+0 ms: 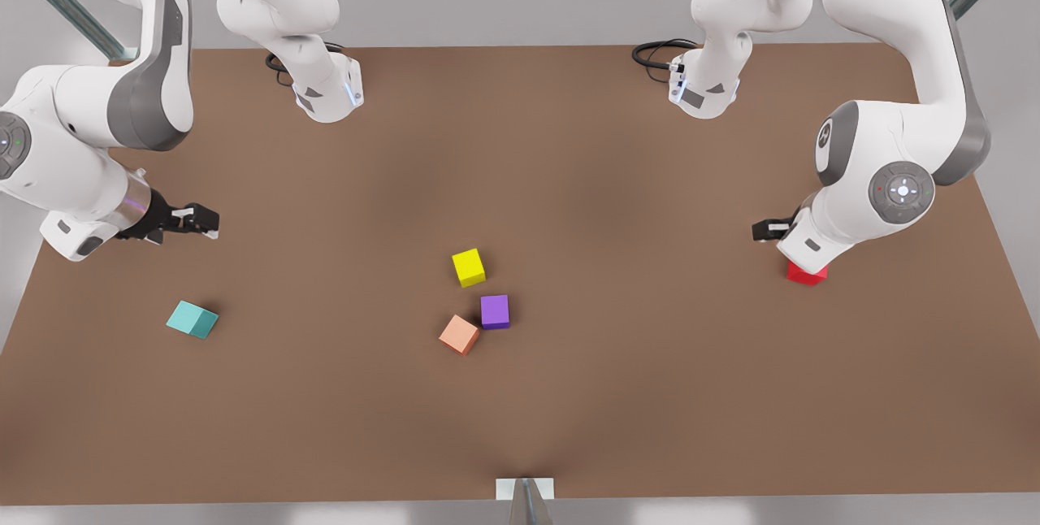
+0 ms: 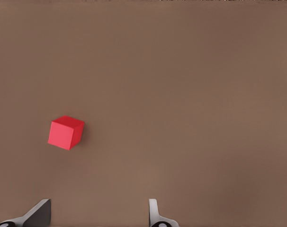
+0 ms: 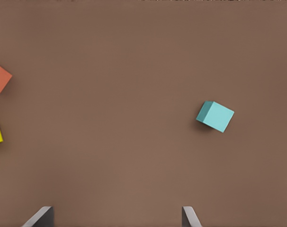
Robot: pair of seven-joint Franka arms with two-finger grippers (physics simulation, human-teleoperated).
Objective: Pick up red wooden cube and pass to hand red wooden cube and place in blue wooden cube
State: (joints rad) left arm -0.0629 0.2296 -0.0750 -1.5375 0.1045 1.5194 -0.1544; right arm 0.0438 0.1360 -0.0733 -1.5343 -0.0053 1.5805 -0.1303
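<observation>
We've got the red wooden cube [image 1: 806, 273] sitting on the table [image 1: 569, 143] at about 3 o'clock in the front view, half tucked under the arm there. The left wrist view looks down on that same cube [image 2: 66, 133], so that's the left gripper [image 2: 98, 215]: fingers spread apart, nothing between them, hanging over the table w/ the cube off to one side, not yet between the fingers.

The blue wooden cube [image 1: 192, 319] lies at approx 8 o'clock in the front view, well apart from the red one. The right gripper [image 1: 199, 220] hovers near it toward 12 o'clock, fingers apart and empty; it waits. The right wrist view has that cube [image 3: 215, 116] ahead of it.

Yellow cube [image 1: 469, 267], purple cube [image 1: 495, 311] and salmon cube [image 1: 459, 334] cluster mid-table, out of our way.

Handling, as we judge it: rigid, light, flat-faced, prob not slippery or fragile. It sits rotated vs the fingers, so we'd turn the wrist and pinch two opposite side faces, leaving enough exposed for the handover.
</observation>
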